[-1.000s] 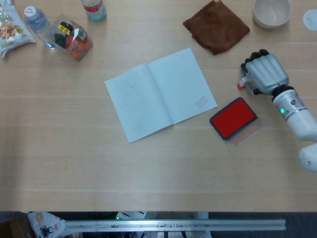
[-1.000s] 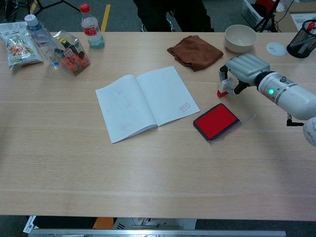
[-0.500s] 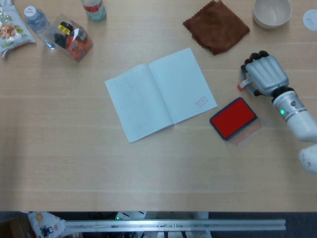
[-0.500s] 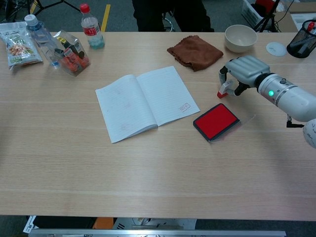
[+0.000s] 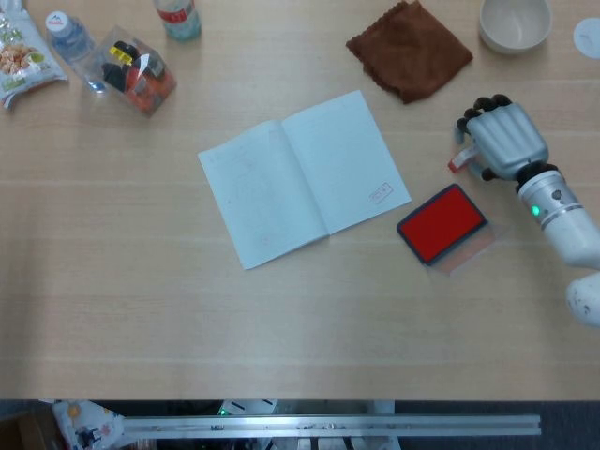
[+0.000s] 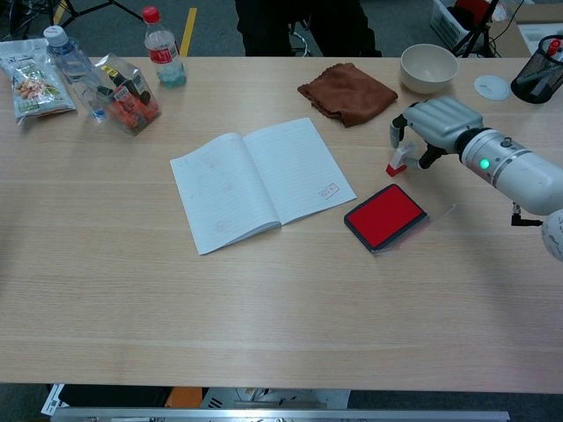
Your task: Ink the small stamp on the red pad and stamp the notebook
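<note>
Desk (image 6: 264,290): pale wood, open notebook (image 6: 262,180) at centre.
Red pad (image 6: 384,216): right of notebook.
Right robot hand (image 6: 431,125): fingers curled round small stamp (image 6: 398,160), beyond the pad.

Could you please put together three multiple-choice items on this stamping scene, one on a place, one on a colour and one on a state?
1. Where does the brown cloth lie?
A. Beyond the notebook, left of the bowl
B. On the ink pad
C. Beside the bottles at the far left

2. What colour is the ink pad?
A. Blue
B. Red
C. Green

3. How is the notebook?
A. Shut
B. Standing on edge
C. Lying open, with a stamp mark on its right page

Answers:
1 A: the cloth sits on the table's far side between notebook and bowl, clear of the pad.
2 B: its open face shows bright red in both views.
3 C: both pages show, and a small boxed mark sits near the right page's lower corner. The right hand holds the small stamp beside the pad.
</note>
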